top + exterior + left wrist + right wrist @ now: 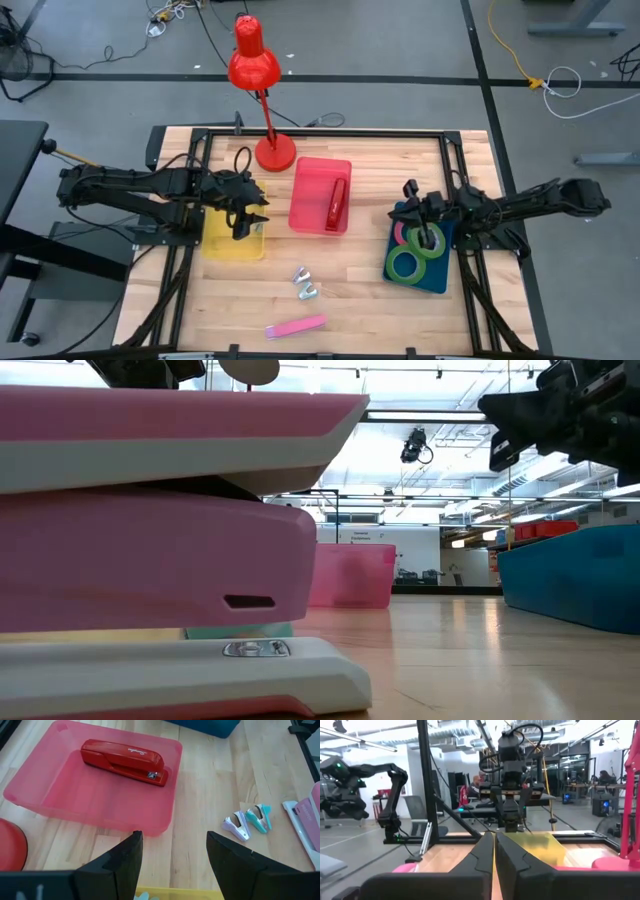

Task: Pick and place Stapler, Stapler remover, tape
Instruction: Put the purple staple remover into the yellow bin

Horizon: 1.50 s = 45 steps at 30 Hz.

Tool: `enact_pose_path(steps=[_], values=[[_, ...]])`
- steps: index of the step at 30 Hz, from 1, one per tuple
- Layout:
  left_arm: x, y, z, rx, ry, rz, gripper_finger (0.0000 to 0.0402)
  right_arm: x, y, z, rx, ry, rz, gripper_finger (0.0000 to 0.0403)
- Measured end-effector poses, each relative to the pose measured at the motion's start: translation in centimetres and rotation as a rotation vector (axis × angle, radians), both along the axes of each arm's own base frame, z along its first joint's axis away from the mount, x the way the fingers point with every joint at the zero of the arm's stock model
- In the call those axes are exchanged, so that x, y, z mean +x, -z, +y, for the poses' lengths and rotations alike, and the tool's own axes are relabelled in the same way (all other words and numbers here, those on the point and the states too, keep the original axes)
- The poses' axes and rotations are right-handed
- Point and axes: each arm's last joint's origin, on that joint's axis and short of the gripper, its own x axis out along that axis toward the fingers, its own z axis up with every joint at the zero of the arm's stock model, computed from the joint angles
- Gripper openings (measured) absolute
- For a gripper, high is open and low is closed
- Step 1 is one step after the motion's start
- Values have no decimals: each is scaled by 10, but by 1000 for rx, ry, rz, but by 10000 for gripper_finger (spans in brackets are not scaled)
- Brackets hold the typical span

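Observation:
My left gripper [252, 215] hangs open and empty over the yellow tray [232, 243]; its two fingers stand apart in the left wrist view [172, 855]. My right gripper [418, 214] is shut and empty, pointing level toward the table's left above the blue tray [425, 282]. Two green tape rolls [405, 266] [434, 246] and a pinkish-red one [402, 232] lie flat in that tray. A red stapler [125, 761] lies in the pink tray [320, 195]. Two staple removers [303, 283] and a pink stapler [296, 326] lie on the table.
A red desk lamp [262, 95] stands at the far edge beside the pink tray. The pink stapler [150, 540] fills the low view's left. A dark frame [320, 133] rims the table. Bare wood [350, 300] lies between the trays, toward the near edge.

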Motion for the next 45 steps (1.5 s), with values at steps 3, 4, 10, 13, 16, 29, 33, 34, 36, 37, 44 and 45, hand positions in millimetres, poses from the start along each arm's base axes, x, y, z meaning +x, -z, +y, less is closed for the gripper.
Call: enact_pose_path(steps=[3, 4, 10, 13, 16, 29, 33, 34, 36, 37, 44, 45], values=[[0, 0, 0, 0, 0, 0, 224, -2, -1, 0, 2, 12, 5, 21], [0, 0, 0, 0, 0, 0, 224, -3, 0, -1, 4, 25, 17, 21], [0, 0, 0, 0, 0, 0, 224, -7, 2, -3, 15, 102, 61, 21], [0, 0, 0, 0, 0, 0, 224, -8, 3, -4, 27, 142, 81, 21], [0, 0, 0, 0, 0, 1, 224, -10, 7, -4, 30, 166, 124, 21], [0, 0, 0, 0, 0, 1, 224, -19, 15, -7, 44, 263, 238, 21], [0, 0, 0, 0, 0, 1, 224, -22, 18, -7, 48, 262, 270, 21], [0, 0, 0, 0, 0, 1, 224, -23, 18, -7, 52, 262, 275, 21], [0, 0, 0, 0, 0, 1, 224, -24, 19, -7, 52, 262, 281, 21], [0, 0, 0, 0, 0, 1, 224, -25, 19, -7, 52, 262, 282, 21], [0, 0, 0, 0, 0, 1, 224, -30, 20, -6, 60, 262, 299, 21], [0, 0, 0, 0, 0, 1, 224, -31, 20, -6, 60, 262, 300, 21]])
